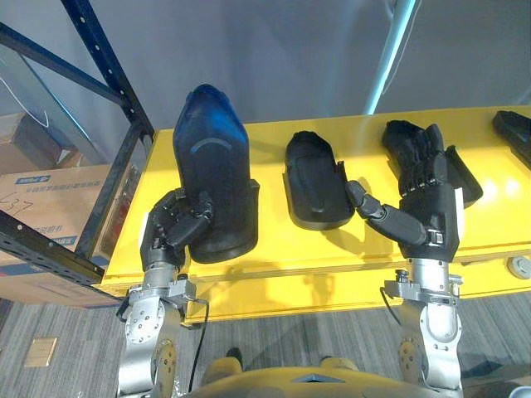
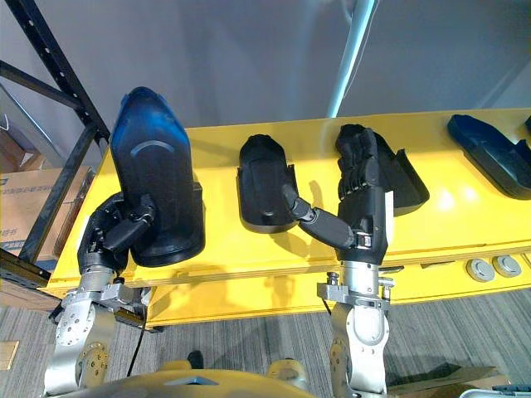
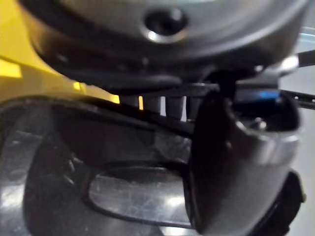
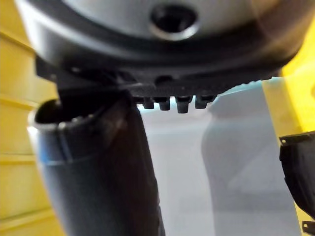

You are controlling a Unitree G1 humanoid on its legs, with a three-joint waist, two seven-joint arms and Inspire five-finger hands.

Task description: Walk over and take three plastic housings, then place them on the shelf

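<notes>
Dark metal shelf frame [image 1: 108, 75], far left; cardboard box [image 1: 50, 199] behind its lower bars.
Yellow surface [image 1: 332, 249], carrying four dark plastic housings in a row.
Left housing [image 1: 214, 157]: tilted up on its near end, rounded end high.
Left robot hand [image 1: 170, 228]: fingers curled round the left housing's left edge, grasping it.
Middle housing [image 1: 314, 186]: lying flat, untouched by any fingers.
Right robot hand [image 1: 427, 207]: released, fingers straight over the third housing [image 1: 465, 178], thumb stretched toward the middle housing.
Fourth housing [image 2: 489, 153]: far right, well apart.
</notes>
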